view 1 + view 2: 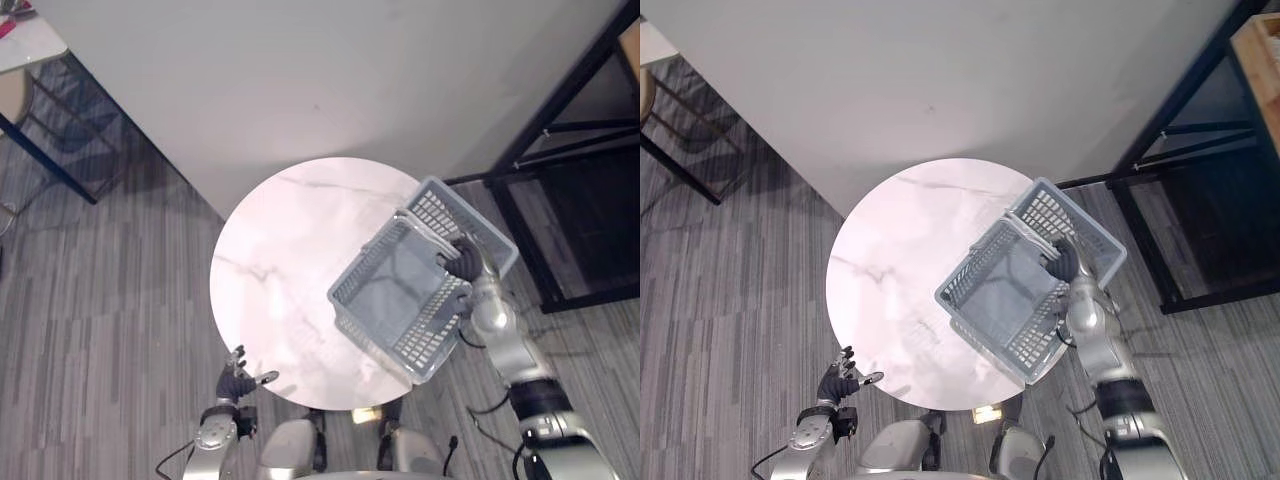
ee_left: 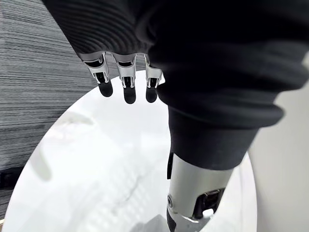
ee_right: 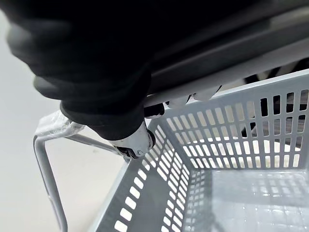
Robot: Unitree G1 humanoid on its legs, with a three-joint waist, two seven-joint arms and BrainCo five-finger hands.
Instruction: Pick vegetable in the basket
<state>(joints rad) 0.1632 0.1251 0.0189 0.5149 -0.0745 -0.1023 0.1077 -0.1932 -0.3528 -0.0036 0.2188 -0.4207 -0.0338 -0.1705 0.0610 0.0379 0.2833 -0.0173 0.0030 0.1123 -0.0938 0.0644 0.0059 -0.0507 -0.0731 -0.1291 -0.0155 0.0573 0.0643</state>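
Right hand (image 1: 462, 262) fingers curled round basket (image 1: 425, 345) handle; basket hangs tilted beneath them, long axis diagonal over table (image 1: 280, 250) edge. Left hand (image 1: 238, 380) slack-fingered, well apart. I judge right nearer.

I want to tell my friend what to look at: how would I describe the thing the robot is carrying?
Start at the round white marble table. Over its right edge the robot's right hand grips a basket by its wire handle. It is pale grey plastic with slotted walls, unlike the black rack beside it.
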